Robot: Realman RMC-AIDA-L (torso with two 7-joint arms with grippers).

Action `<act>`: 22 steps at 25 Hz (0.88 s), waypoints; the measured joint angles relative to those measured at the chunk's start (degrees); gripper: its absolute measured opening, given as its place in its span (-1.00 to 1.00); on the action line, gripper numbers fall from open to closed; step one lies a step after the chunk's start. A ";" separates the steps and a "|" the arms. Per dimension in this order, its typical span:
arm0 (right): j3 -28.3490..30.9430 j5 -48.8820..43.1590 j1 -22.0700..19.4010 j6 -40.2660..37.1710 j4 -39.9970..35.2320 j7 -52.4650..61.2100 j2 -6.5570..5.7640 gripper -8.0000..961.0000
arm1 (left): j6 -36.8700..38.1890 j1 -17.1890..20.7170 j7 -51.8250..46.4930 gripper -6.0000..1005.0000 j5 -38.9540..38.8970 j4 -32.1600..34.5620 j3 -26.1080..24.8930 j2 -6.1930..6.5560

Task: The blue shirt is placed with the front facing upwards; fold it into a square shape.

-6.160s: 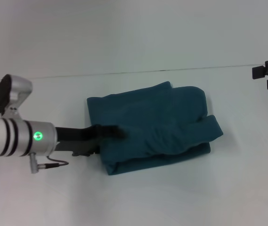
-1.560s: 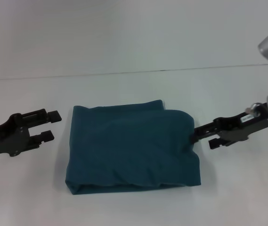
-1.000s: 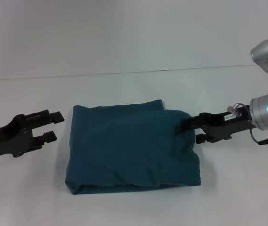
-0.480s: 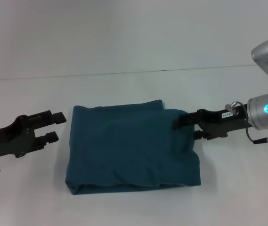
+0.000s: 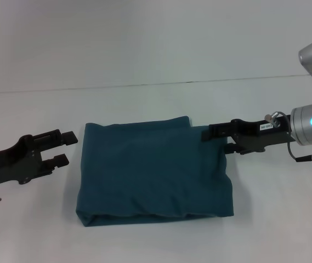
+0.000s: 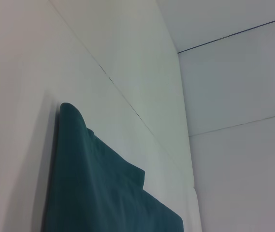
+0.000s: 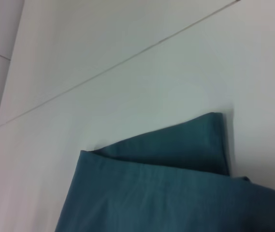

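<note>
The right hand (image 5: 215,137) rests at the folded blue shirt (image 5: 153,172)'s far right corner, grip hidden; left hand (image 5: 63,148) hangs released beside its left edge on the bench (image 5: 156,60). Dragging that corner could rumple the near-square

The shirt (image 5: 153,170) lies folded in the middle of the table (image 5: 156,104), well in from every edge that shows, its front edge nearer the table's near side and its back edge toward the far side. The left gripper (image 5: 63,148) sits over the table just beside the shirt's left edge, near its back left corner, apart from the cloth, its two fingers spread and pointing at the shirt. The right gripper (image 5: 213,134) reaches in from the table's right side and sits at the shirt's back right corner, over the cloth.
</note>
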 joint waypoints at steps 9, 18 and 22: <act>-0.18 -1.14 0.00 0.54 -0.46 1.13 -0.04 0.91 | 0.00 0.00 0.00 0.46 -0.01 0.01 -0.03 0.00; -0.49 -1.28 -0.08 0.68 -0.64 1.25 -0.01 0.11 | 0.02 0.00 -0.01 0.46 -0.08 -0.04 0.13 0.00; -0.54 -1.53 -0.29 0.48 -0.45 1.89 -0.05 -0.15 | 0.02 0.04 -0.01 0.46 -0.09 -0.06 0.09 0.00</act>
